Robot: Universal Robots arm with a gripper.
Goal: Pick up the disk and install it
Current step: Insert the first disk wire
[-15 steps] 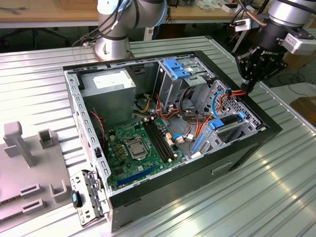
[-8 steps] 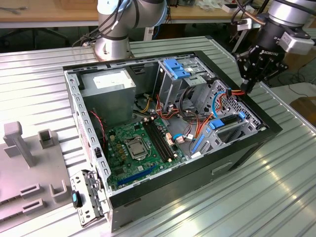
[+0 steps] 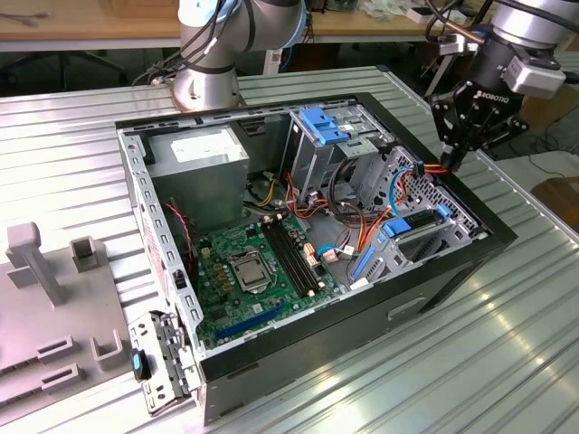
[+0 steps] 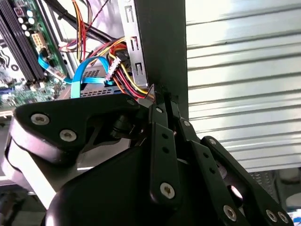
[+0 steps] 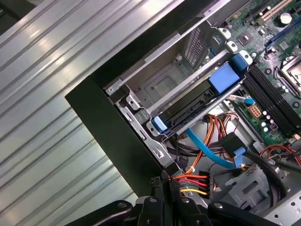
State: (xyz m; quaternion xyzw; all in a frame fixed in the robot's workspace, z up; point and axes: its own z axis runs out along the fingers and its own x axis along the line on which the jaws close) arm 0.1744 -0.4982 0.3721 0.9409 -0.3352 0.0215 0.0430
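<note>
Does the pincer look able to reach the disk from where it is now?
Probably yes. The disk lies uncovered in the cage, and the pincer hangs close by at the case wall. The coloured wires beside it might brush it.

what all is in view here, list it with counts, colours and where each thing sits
table: 1, ribbed silver, under everything
computer case: 1, black, open, on the table
motherboard: 1, green, on the case floor
power supply: 1, grey, far corner of the case at the exterior view's left
the disk: 1, black in a blue carrier, lying in the grey drive cage
blue bracket: 1, on top of the upright cage
cables: several, red, yellow, orange and blue, beside the cage
fixture blocks: several, grey, on the table at the exterior view's left
arm: 1, silver, base behind the case
gripper: 1, black, shut, tip at the case's edge by the cables
</note>
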